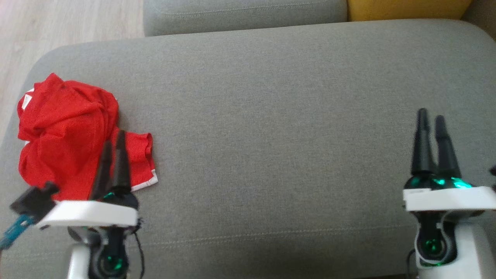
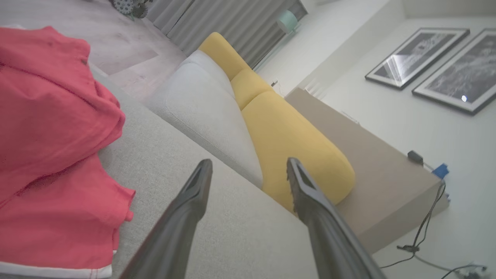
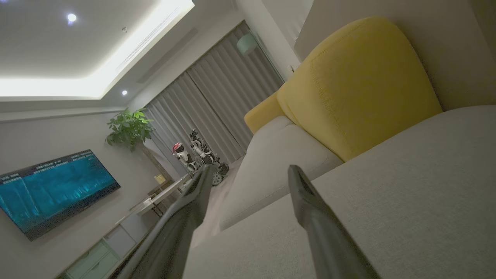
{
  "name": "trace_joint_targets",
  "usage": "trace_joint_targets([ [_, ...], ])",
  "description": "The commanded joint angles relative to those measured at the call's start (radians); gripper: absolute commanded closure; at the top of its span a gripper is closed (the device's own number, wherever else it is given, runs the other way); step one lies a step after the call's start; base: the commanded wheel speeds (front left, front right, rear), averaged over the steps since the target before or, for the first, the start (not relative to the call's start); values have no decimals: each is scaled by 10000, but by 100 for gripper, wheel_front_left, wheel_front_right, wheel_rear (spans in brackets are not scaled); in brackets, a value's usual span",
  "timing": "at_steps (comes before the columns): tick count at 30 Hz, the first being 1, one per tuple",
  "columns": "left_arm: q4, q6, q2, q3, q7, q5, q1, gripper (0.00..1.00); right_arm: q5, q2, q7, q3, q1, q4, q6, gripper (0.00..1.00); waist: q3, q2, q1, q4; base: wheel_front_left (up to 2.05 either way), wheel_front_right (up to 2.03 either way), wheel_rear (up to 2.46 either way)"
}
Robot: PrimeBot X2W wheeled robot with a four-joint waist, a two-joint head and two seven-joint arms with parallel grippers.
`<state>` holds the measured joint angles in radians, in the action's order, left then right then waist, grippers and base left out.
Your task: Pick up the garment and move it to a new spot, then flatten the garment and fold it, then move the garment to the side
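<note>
The red garment lies bunched up at the left end of the grey seat. The left gripper hangs just by the garment's right edge, fingers apart, holding nothing. The right gripper is near the seat's right end, fingers apart, empty too.
</note>
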<state>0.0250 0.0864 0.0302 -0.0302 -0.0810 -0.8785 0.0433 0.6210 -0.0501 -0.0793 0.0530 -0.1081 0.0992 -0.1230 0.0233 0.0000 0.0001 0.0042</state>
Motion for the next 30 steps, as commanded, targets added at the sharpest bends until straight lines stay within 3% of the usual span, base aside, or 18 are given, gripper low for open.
trace_joint_targets([
  [1,-464,-39,130,-30,-112,627,507,0,-525,-210,-131,325,-546,-343,-41,0,-1,0,-1,-9,0,0,0],
  [6,-347,-218,356,-857,-258,2420,527,0,-1489,-245,-277,646,-525,-66,-44,0,-18,0,-1,-33,0,0,0],
  [12,-151,-1077,993,-1920,-434,3777,653,0,-2492,-122,-452,609,-432,1,-48,0,-48,0,-1,-74,0,0,0],
  [23,16,-2714,1749,-3146,-725,4741,930,0,-3842,1,-744,626,-303,86,-54,0,-74,0,-1,-152,0,0,0],
  [30,57,-2888,2011,-3967,-930,5080,1025,0,-4633,6,-948,822,-337,493,-58,0,-122,0,-1,-148,0,0,0],
])
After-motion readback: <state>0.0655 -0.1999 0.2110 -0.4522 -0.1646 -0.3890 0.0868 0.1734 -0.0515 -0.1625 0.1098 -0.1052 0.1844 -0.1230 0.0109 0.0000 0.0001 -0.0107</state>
